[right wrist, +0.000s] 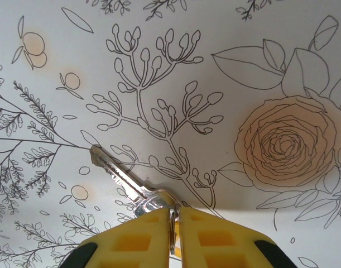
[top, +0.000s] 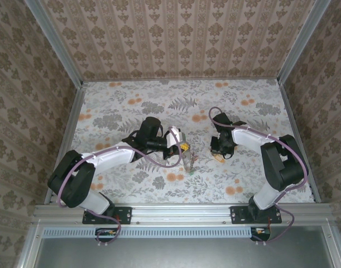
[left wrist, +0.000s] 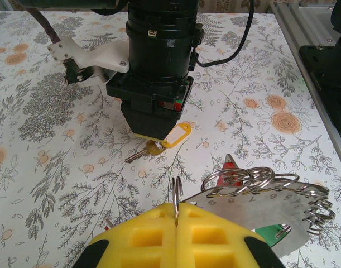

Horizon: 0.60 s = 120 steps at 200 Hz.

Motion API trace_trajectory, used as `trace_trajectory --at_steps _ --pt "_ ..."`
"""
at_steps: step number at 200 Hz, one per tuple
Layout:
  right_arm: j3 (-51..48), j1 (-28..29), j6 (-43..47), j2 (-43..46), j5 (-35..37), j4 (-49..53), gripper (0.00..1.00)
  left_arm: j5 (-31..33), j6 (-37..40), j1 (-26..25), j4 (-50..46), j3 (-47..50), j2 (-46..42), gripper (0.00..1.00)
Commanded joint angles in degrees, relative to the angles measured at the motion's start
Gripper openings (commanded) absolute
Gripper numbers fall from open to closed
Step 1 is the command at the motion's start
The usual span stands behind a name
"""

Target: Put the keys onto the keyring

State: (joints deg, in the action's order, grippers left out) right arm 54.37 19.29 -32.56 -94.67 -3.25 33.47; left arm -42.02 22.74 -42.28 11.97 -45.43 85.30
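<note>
Two clenched grips: left end effector [left wrist: 176, 223] on the thin, stiff keyring [left wrist: 175, 192]; right end effector [right wrist: 174, 234] pinching a light, probably slippery key [right wrist: 120, 178] by its head.

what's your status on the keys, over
Left hand shut on the keyring. Right hand shut on a key, key and ring apart. Nothing seen between them.
</note>
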Motion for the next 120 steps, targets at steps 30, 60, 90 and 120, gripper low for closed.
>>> trace_trajectory --at_steps 30,60,90,120 --pt "1.4 0.3 1.52 -0.98 0.35 2.65 0.14 -1.04 1.32 -0.16 0.95 -2.39 -0.51 0.0" --pt "1.35 0.33 1.7 -1.35 0.08 2.81 0.14 -0.88 1.31 -0.2 1.03 -2.39 -0.49 0.0" --pt "1.52 0.35 1.79 -1.59 0.25 2.92 0.14 -0.93 1.32 -0.26 0.95 -2.55 -0.52 0.0" --pt "1.66 0.31 1.79 -1.74 0.25 2.83 0.12 -0.84 1.43 -0.25 0.83 -2.57 -0.53 0.0"
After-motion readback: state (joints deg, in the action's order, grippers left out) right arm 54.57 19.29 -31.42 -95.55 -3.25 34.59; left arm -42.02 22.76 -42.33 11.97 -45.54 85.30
